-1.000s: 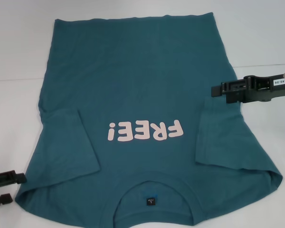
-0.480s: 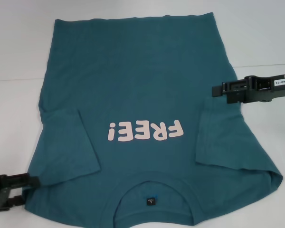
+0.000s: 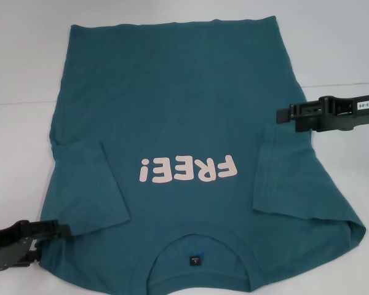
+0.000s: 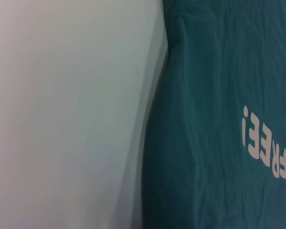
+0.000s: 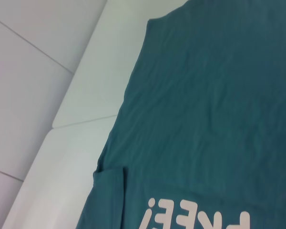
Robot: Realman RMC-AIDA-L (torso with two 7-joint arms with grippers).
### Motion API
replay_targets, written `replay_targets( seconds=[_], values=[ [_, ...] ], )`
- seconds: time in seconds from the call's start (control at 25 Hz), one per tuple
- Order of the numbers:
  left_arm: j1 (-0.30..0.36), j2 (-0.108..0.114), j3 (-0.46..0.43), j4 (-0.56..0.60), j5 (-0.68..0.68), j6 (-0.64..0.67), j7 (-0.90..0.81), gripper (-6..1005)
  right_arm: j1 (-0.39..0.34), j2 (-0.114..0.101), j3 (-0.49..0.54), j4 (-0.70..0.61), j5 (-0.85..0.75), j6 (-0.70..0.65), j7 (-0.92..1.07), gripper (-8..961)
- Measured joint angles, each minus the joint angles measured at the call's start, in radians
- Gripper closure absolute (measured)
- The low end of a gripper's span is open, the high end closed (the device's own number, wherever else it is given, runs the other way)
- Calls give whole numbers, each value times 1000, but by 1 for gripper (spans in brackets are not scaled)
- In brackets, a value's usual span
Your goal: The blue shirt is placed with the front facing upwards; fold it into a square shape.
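Left hand (image 3: 52,232) had slid in from the lower left of the frame onto the shirt's (image 3: 178,110) shoulder edge; grip state could not be told. Right hand (image 3: 283,115) hung at the shirt's right edge, grip likewise unclear. Shirt lay flat, front up, mid-frame on the white counter (image 3: 18,74), sleeves folded inward.

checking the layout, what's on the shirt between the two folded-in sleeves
In the head view, the pink FREE! lettering sits on the shirt chest between the left sleeve and right sleeve.
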Motion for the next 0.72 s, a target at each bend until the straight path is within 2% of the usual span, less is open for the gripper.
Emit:
replay_targets(
  seconds=[0.48,0.68,0.72],
  values=[
    [-10,-3,23,19,-6,5,-19,295,0,-1,18,1,0,-2,-4,150],
    [-14,-2,25,20,-6,9,-22,544,-4,-2,23,1,0,-8,-4,150],
    [-15,-2,25,20,-5,9,-23,566,-5,-2,24,1,0,-9,-4,150]
  ],
)
